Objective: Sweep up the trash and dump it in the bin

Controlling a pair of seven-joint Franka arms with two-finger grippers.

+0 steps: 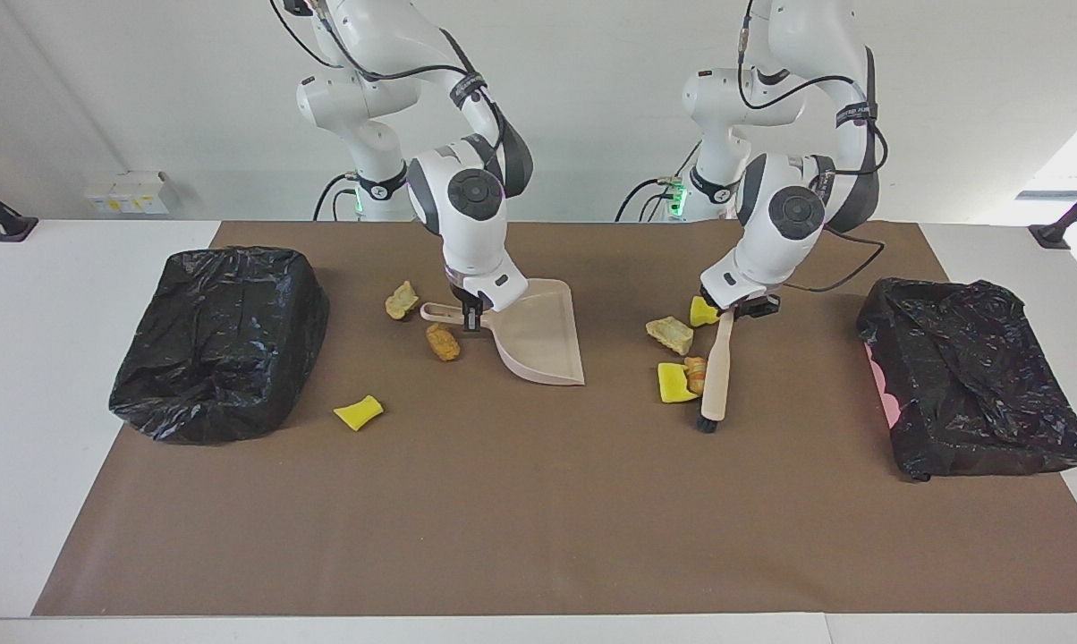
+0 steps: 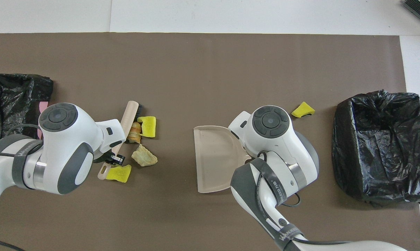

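Note:
My right gripper [image 1: 470,315] is shut on the handle of the beige dustpan [image 1: 538,344] [image 2: 213,157], which rests on the brown mat. My left gripper [image 1: 741,309] [image 2: 112,158] is shut on the beige brush [image 1: 716,376] [image 2: 128,116], with the black bristles down on the mat. A yellow sponge piece [image 1: 674,383] and a golden-brown piece [image 1: 695,373] lie against the brush. A beige lump [image 1: 670,334] and another yellow piece [image 1: 702,311] lie nearer the robots. A beige lump [image 1: 402,300], a brown piece [image 1: 443,342] and a yellow piece [image 1: 359,412] lie by the dustpan's handle side.
A bin lined with a black bag [image 1: 221,340] [image 2: 381,146] stands at the right arm's end of the table. A second one [image 1: 972,385] [image 2: 11,101] stands at the left arm's end. The brown mat [image 1: 538,519] covers the middle of the white table.

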